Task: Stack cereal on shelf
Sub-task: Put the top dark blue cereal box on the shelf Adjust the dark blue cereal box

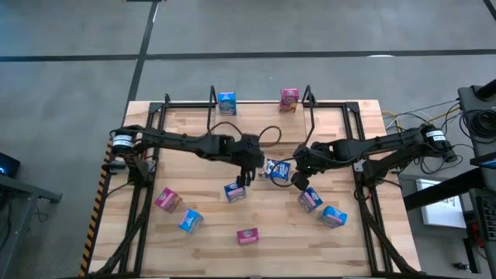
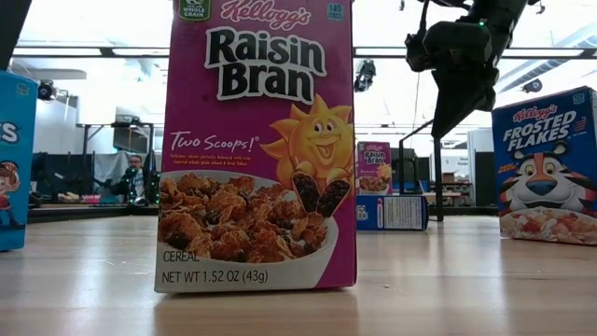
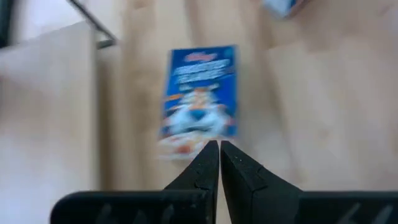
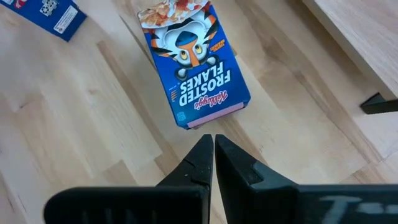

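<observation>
Two mini cereal boxes, a blue one (image 1: 226,101) and a pink Raisin Bran one (image 1: 289,98), are standing at the far edge of the table (image 1: 201,248), among the thin black posts of the shelf (image 1: 308,96); whether they are resting on a tier I cannot tell. Seven more are lying scattered over the wood, so most of the stacking appears to be waiting.

The left gripper (image 1: 249,177) is hovering clenched and empty just above a blue Frosted Flakes box (image 1: 234,191) near the table's middle. The right gripper (image 1: 301,181) is likewise pinched shut and holding nothing, poised near the same Frosted Flakes box (image 4: 196,65), which is lying between the two arms. Judging by this, each arm is lining up a pick rather than carrying anything.
</observation>
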You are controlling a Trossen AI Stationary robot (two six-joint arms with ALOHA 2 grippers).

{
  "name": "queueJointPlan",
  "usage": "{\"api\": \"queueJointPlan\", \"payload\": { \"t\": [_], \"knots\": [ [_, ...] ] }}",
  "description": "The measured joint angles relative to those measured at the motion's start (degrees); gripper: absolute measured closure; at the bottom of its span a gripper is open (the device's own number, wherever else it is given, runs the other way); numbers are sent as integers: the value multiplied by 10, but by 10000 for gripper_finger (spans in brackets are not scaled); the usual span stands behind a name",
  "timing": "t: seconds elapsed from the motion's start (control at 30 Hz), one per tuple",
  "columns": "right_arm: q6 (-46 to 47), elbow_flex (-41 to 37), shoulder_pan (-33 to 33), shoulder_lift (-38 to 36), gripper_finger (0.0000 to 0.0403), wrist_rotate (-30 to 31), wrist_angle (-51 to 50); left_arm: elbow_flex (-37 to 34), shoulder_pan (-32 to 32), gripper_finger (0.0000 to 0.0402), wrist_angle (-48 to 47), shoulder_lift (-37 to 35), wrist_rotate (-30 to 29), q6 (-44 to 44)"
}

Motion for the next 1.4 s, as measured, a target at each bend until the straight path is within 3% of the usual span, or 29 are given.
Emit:
{"api": "queueJointPlan", "payload": {
  "t": [0.17, 0.37, 0.47, 0.63, 0.8, 0.97, 1.17, 1.4],
  "knots": [
    [0, 0, 0, 0, 394, 0, 0, -2, 20, 401, -1, 5, 38, 146],
    [-2, 0, 0, 0, 394, 1, 1, -3, 33, 402, 17, 21, 56, 199],
    [-2, 0, 0, 0, 394, 2, 1, -1, 33, 402, 16, 26, 65, 179],
    [-2, 0, 1, 0, 394, 1, 1, 29, 50, 401, 16, 22, 92, -54],
    [-2, 0, 8, 0, 394, 1, 0, 17, 70, 401, 43, 24, 229, -288],
    [-2, -1, 20, 0, 394, 1, -2, -30, 86, 401, 67, 29, 225, -436],
    [-7, -16, 25, 0, 394, 21, -2, -70, 110, 401, 128, 29, 229, -540],
    [-4, -45, 21, 0, 394, 45, 7, -74, 110, 401, 150, 41, 228, -549]
  ]
}}
